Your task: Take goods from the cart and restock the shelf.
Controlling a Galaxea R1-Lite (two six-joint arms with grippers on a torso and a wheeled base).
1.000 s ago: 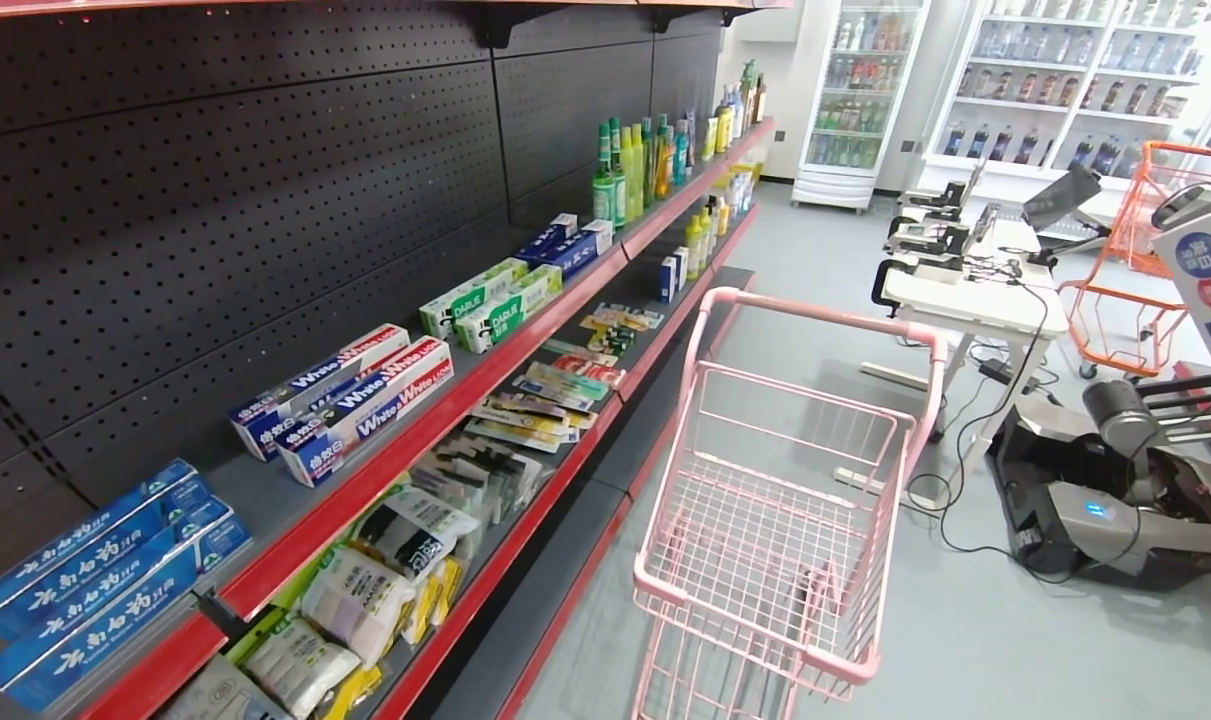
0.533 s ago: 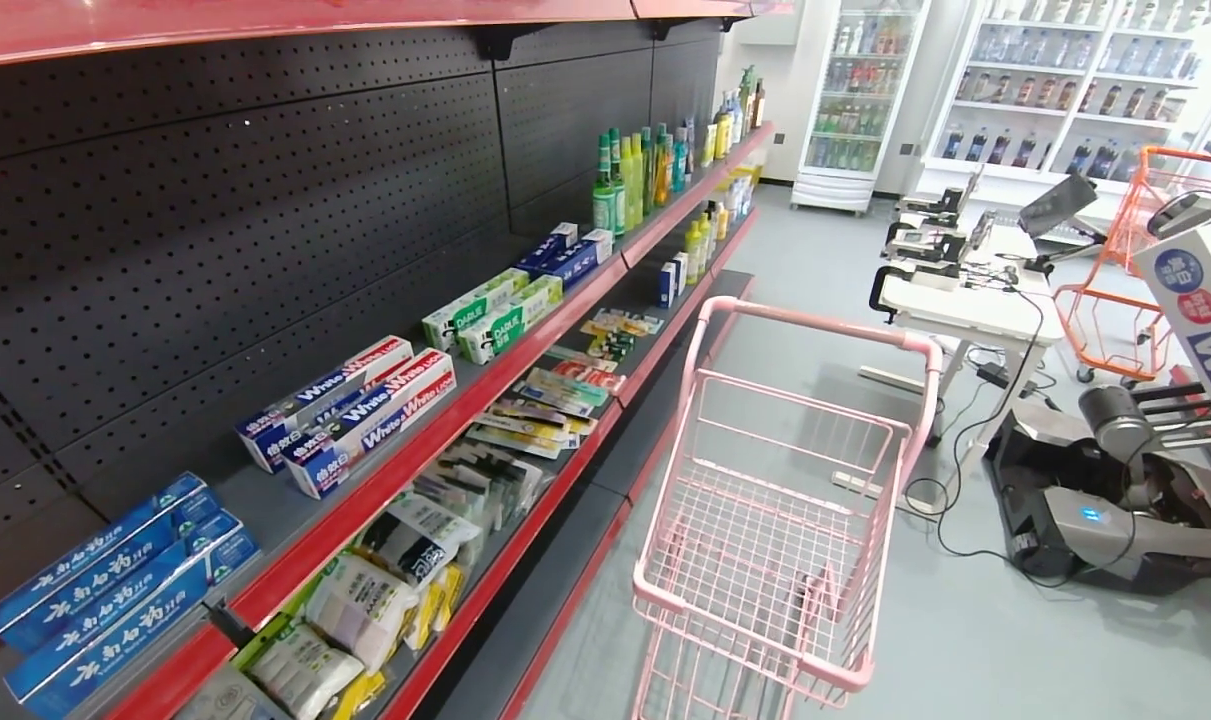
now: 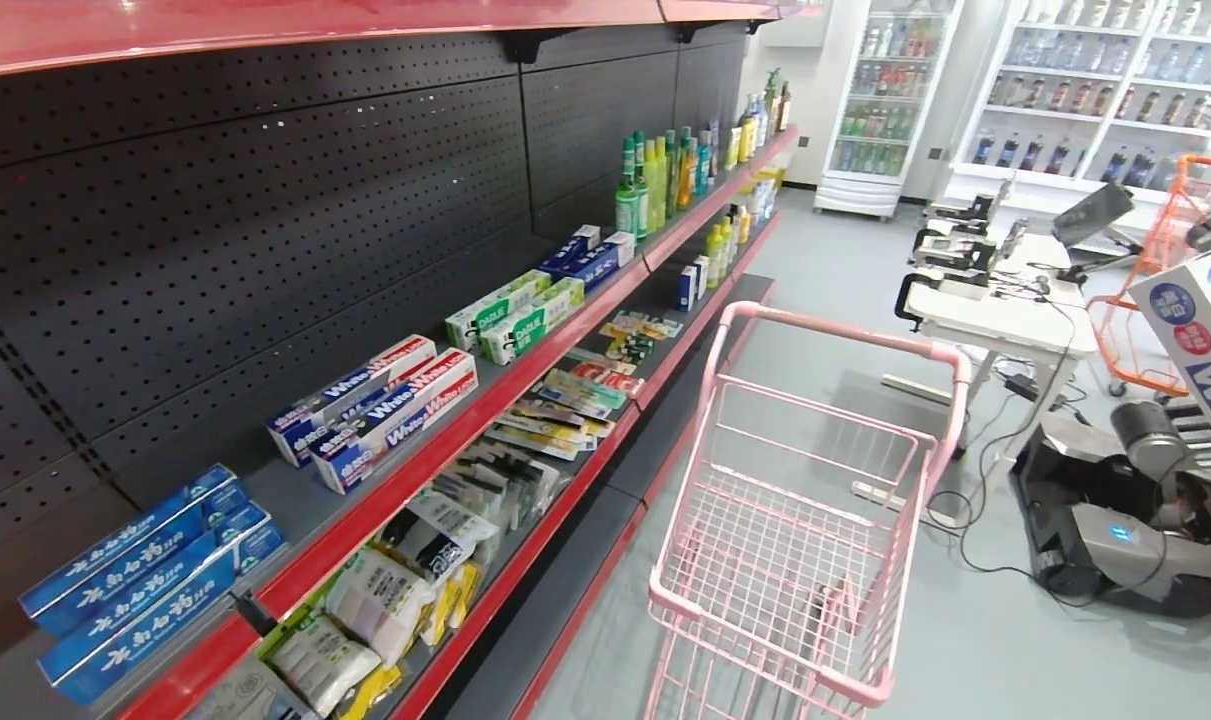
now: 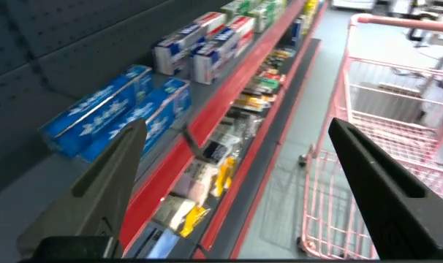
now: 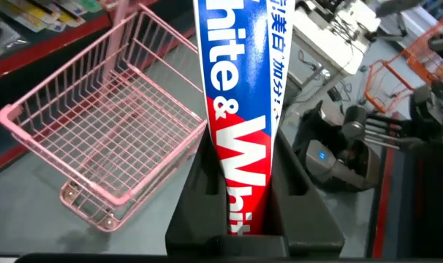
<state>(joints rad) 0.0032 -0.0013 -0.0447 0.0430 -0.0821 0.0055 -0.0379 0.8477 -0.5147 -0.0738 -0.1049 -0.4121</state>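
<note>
At the head view's right edge, my right gripper (image 5: 240,191) is shut on a white, blue and red toothpaste box (image 3: 1205,345), which stands upright between the fingers (image 5: 240,109). The pink wire cart (image 3: 795,520) stands in the aisle beside the shelf and I see no goods in its basket (image 5: 97,131). Matching toothpaste boxes (image 3: 375,410) lie on the red-edged shelf (image 3: 435,455), between blue boxes (image 3: 155,570) and green ones (image 3: 515,315). My left gripper (image 4: 243,168) is open, with nothing in it, between the shelf front and the cart (image 4: 397,109).
Bottles (image 3: 665,170) stand further along the shelf. Packets (image 3: 385,600) and flat packs (image 3: 555,410) fill the lower shelf. A white desk with devices (image 3: 995,315), floor cables (image 3: 975,500) and an orange cart (image 3: 1165,270) stand beyond the pink cart. Drinks coolers (image 3: 885,100) line the back wall.
The whole head view has shifted a little, so the camera moved. The toothpaste box stays in my right gripper at that view's right edge. The cart and shelf goods have not moved.
</note>
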